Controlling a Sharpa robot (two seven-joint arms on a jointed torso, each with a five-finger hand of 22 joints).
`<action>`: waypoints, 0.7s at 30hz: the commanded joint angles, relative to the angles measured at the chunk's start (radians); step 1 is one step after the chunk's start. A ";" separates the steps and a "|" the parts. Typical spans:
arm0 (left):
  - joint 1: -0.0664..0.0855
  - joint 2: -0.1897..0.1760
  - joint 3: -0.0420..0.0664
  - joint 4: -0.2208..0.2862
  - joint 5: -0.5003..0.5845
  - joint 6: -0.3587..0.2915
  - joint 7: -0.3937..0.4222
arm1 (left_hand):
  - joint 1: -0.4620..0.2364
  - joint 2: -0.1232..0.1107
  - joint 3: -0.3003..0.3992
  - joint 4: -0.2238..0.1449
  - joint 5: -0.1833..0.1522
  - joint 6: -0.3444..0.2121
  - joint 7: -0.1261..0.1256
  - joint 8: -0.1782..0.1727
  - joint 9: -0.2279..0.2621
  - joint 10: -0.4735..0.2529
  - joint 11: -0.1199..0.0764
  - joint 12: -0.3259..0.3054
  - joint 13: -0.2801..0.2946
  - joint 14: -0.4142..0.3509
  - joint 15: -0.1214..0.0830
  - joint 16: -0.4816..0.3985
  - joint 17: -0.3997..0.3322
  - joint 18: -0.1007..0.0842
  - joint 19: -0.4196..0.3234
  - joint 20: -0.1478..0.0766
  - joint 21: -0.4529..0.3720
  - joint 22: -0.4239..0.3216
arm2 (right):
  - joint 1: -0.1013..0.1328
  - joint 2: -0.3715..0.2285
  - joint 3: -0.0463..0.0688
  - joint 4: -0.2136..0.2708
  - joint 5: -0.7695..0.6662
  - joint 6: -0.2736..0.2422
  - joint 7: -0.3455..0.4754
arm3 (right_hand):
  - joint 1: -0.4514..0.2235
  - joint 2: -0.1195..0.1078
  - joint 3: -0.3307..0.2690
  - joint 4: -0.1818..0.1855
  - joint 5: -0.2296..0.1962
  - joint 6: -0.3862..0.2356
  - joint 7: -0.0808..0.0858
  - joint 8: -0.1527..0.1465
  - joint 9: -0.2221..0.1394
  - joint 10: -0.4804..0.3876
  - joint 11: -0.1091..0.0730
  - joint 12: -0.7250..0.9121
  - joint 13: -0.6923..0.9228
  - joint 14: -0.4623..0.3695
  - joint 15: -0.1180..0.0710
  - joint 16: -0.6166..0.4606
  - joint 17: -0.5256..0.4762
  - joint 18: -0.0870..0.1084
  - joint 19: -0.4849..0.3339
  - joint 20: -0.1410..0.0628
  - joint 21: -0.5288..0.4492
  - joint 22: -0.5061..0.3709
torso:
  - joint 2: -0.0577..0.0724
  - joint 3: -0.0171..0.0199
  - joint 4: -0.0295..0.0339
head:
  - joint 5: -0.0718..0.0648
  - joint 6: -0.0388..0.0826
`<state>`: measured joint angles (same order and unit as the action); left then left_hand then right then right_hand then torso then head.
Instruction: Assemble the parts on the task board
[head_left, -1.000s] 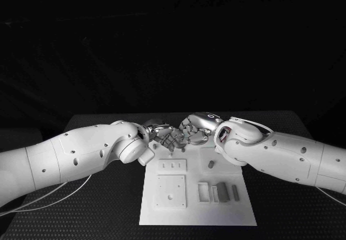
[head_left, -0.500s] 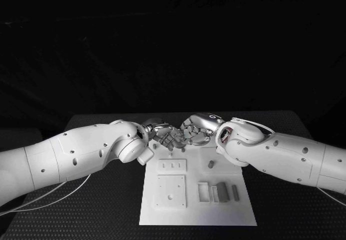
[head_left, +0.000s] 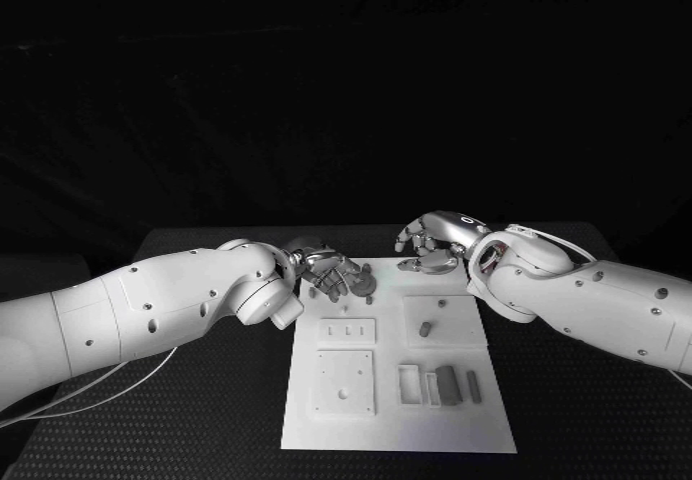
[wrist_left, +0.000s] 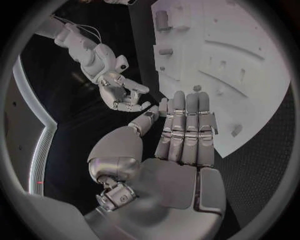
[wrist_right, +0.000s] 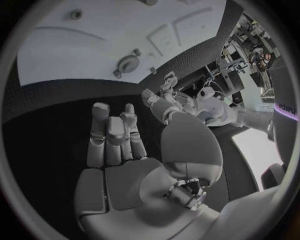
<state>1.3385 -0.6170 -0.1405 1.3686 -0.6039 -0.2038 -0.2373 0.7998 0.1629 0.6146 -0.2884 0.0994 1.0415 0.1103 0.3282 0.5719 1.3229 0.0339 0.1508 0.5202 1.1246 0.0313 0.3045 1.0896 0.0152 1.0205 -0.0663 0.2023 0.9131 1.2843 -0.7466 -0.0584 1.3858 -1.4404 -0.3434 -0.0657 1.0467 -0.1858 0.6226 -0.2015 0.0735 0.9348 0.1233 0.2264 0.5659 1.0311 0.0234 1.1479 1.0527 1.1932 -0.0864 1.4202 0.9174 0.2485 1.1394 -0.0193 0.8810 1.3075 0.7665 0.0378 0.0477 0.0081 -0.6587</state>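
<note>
Head view: white task board (head_left: 397, 400) lies mid-worktop (head_left: 188, 420).
Left hand (head_left: 335, 275): over board's far left corner, fingers bent and nearly closed.
Right hand (head_left: 433, 240): at board's far edge, fingers loosely spread, empty.
Parts (head_left: 447, 383): grey pieces near board's right edge.

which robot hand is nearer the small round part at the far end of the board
Left. The left robot hand sits right beside the round part, fingers almost over it. The right robot hand is farther off, beyond the board's far edge.

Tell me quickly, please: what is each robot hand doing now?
Left robot hand: nearly closed, fingers bent beside the small round part.
Right robot hand: open, holding nothing.
</note>
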 joint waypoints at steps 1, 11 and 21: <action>-0.004 0.001 -0.005 0.006 -0.088 -0.017 -0.036 | 0.007 -0.006 0.006 0.001 -0.005 0.022 -0.018 0.006 0.005 0.005 -0.004 0.009 0.005 0.002 -0.003 0.009 0.003 0.004 0.003 -0.004 0.005 0.007 | 0.000 0.004 0.003 -0.013 0.058 -0.011 0.016 | 0.011 0.004 -0.001 -0.004 0.005 -0.012 0.015 -0.001 -0.002 -0.002 0.003 -0.006 -0.001 -0.001 0.005 -0.004 -0.001 0.013 -0.005 0.002 -0.004 0.013 | -0.001 0.0008 -0.0011 | 0.000 -0.002; -0.023 0.012 -0.046 0.011 -0.289 -0.058 -0.070 | 0.020 -0.017 -0.004 0.003 -0.031 0.015 -0.016 0.001 0.030 0.019 -0.032 0.114 0.093 0.020 -0.026 0.118 0.042 0.011 0.033 -0.025 0.059 0.084 | 0.003 0.012 0.007 -0.037 0.105 -0.005 0.022 | 0.003 0.015 -0.006 0.001 0.005 -0.012 0.015 -0.001 -0.003 -0.002 0.003 -0.005 -0.003 0.000 0.006 -0.005 -0.001 0.013 -0.004 0.005 -0.006 0.014 | -0.008 0.0020 0.0032 | -0.001 -0.016; -0.045 0.025 -0.060 0.038 -0.478 -0.067 -0.131 | 0.017 -0.027 0.011 0.006 -0.027 0.028 -0.027 -0.005 0.064 -0.039 -0.055 0.313 0.223 0.015 -0.057 0.293 0.040 0.015 0.061 -0.056 0.121 0.196 | 0.003 0.010 0.007 -0.034 0.105 0.001 0.023 | 0.002 0.017 -0.007 0.002 0.005 -0.012 0.015 -0.001 -0.003 -0.002 0.003 -0.005 -0.003 0.000 0.006 -0.005 -0.001 0.013 -0.004 0.005 -0.006 0.014 | -0.012 0.0027 0.0023 | -0.007 -0.033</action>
<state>1.2949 -0.5954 -0.2007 1.4012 -0.9762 -0.2536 -0.3313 0.8035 0.1351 0.6198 -0.2827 0.0721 1.0558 0.0958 0.3281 0.6347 1.3130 0.0070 0.4600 0.7420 1.1397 -0.0217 0.5928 1.1300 0.0147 1.0766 -0.1219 0.3184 1.1066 1.2871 -0.7364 -0.0516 1.3493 -1.3443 -0.3486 -0.0546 1.0479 -0.1760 0.6197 -0.1985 0.0735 0.9292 0.1216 0.2264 0.5640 1.0310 0.0234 1.1480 1.0512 1.1932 -0.0864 1.4202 0.9175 0.2485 1.1377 -0.0175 0.8810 1.3074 0.7558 0.0406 0.0502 0.0025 -0.6886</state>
